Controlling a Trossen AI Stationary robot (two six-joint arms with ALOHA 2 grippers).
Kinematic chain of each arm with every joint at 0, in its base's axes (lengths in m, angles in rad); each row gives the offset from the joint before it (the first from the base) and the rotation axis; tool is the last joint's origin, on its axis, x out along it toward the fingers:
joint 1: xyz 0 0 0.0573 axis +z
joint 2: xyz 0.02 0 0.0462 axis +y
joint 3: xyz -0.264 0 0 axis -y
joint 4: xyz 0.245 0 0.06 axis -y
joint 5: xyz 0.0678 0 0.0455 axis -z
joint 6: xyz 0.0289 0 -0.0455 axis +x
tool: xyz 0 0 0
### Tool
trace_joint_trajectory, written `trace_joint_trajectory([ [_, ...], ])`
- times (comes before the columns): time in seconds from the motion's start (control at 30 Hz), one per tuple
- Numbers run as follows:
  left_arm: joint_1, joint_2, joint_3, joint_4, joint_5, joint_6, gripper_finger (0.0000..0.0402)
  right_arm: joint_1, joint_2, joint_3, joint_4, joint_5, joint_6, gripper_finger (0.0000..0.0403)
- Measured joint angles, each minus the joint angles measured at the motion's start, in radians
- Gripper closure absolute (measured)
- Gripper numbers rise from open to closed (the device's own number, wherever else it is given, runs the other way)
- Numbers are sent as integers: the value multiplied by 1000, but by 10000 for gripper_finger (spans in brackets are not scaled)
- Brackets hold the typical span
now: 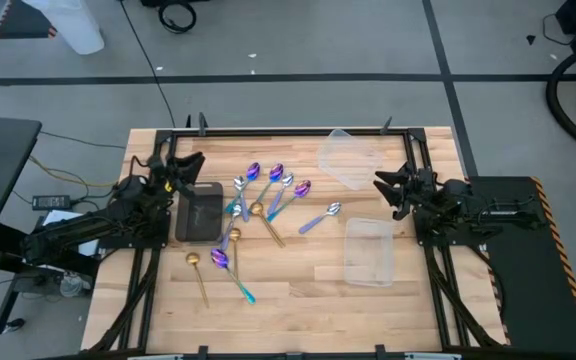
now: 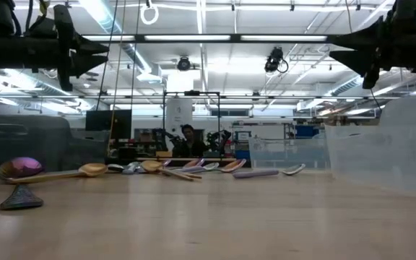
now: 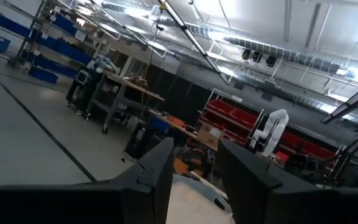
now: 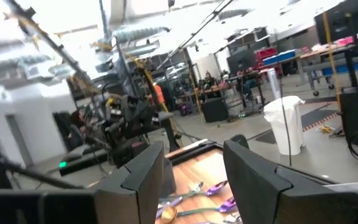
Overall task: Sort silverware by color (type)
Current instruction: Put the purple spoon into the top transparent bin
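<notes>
The spoons (image 1: 268, 205) lie scattered flat on the wooden table between the arms: gold ones (image 1: 198, 270), silver ones with lilac handles (image 1: 320, 217), and purple-blue ones with teal handles (image 1: 230, 268). The low view shows a purple bowl (image 2: 24, 167) and a gold spoon (image 2: 85, 171) nearest the camera. My left gripper (image 1: 186, 165) hovers open, raised above the table's left side near the far end of the dark tray. My right gripper (image 1: 381, 186) hovers open above the right side. In the right wrist view some spoons (image 4: 210, 190) show beyond the open fingers.
A dark grey rectangular tray (image 1: 200, 215) sits left of the spoons. One clear container (image 1: 348, 157) stands toward the far right, another (image 1: 369, 250) toward the near right and also in the low view (image 2: 381, 144). Bare wood lies along the near edge.
</notes>
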Motion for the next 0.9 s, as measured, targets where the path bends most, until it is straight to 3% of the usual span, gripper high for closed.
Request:
trace_joint_trajectory([
  [0.23,0,23,54,-15,62,55,267,0,0,0,22,-6,118,225],
  [0.43,0,155,135,-85,93,63,267,4,37,34,-37,-42,138,225],
  [0.67,-1,356,237,-102,154,87,267,33,298,138,-110,-25,153,225],
  [0.9,-1,446,281,-113,238,112,267,70,632,288,-165,59,154,225],
])
